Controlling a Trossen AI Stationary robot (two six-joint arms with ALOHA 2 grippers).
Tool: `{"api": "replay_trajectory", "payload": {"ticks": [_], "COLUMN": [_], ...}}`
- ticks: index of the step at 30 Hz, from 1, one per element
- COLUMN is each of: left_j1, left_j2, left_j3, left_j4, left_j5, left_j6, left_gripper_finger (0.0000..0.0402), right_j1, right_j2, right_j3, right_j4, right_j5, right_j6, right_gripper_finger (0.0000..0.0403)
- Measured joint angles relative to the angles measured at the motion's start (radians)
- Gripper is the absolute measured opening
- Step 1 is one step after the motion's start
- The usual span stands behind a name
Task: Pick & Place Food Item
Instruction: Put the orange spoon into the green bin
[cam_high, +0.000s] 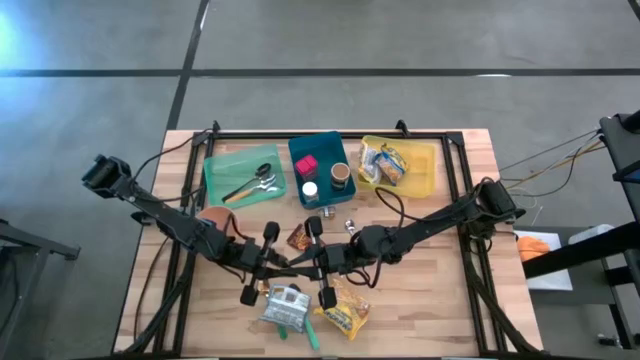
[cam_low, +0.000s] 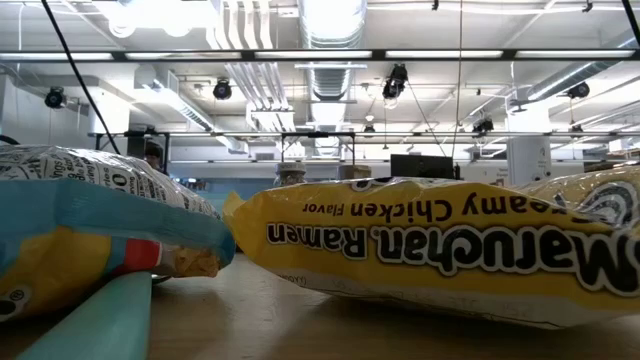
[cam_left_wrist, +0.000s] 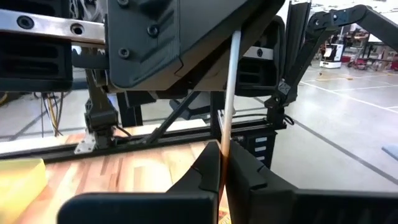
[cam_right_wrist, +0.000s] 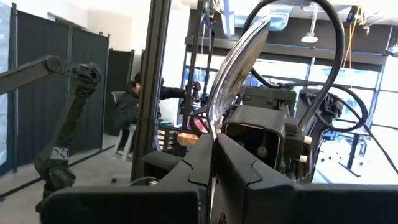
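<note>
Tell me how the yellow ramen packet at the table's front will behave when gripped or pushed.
The ramen packet looks puffy and crinkled, so its film probably yields under fingers. It lies flat and broad on the wooden table, so it likely slides rather than rolls or tips. The glossy wrapper may be slippery.

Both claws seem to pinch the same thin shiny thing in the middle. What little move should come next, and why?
Probably the right gripper should open. It and the left gripper face each other mid-table, both shut on one thin shiny strip. That looks like a handover, and one must let go before the other can carry it off.
</note>
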Motion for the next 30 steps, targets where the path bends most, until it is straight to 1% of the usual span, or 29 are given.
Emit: {"api": "replay_trajectory", "payload": {"ticks": [4, 6, 9, 11, 13, 18, 22, 26, 30], "left_j1": [0.0, 0.0, -0.001, -0.002, -0.001, -0.001, -0.001, -0.001, -0.001], "left_j2": [-0.001, -0.002, -0.002, -0.002, -0.002, -0.012, -0.033, -0.082, -0.146], "left_j3": [0.045, 0.07, 0.091, 0.094, 0.091, 0.093, 0.093, 0.093, 0.094], "left_j4": [-0.102, -0.163, -0.224, -0.249, -0.265, -0.285, -0.338, -0.427, -0.521], "left_j5": [-0.004, -0.008, -0.03, -0.036, -0.043, -0.068, -0.094, -0.141, -0.148], "left_j6": [-0.067, -0.092, -0.124, -0.147, -0.156, -0.167, -0.179, -0.218, -0.272], "left_gripper_finger": [0.0003, 0.0002, 0.0001, 0.0001, 0.0001, 0.0, 0.0, 0.0, 0.0], "right_j1": [0.0, 0.0, 0.001, 0.001, 0.001, 0.002, 0.004, 0.013, 0.029], "right_j2": [0.0, 0.0, 0.0, 0.0, 0.0, -0.002, -0.009, -0.036, -0.071], "right_j3": [0.0, 0.0, -0.001, -0.001, -0.001, 0.0, 0.0, 0.0, 0.0], "right_j4": [-0.002, -0.003, -0.021, -0.041, -0.045, -0.054, -0.06, -0.125, -0.284], "right_j5": [0.007, 0.024, 0.093, 0.132, 0.153, 0.158, 0.157, 0.197, 0.32], "right_j6": [0.01, 0.045, 0.074, 0.072, 0.076, 0.078, 0.075, 0.094, 0.171], "right_gripper_finger": [0.0009, 0.0009, 0.0015, 0.0034, 0.0063, 0.0142, 0.0189, 0.0213, 0.0216]}}
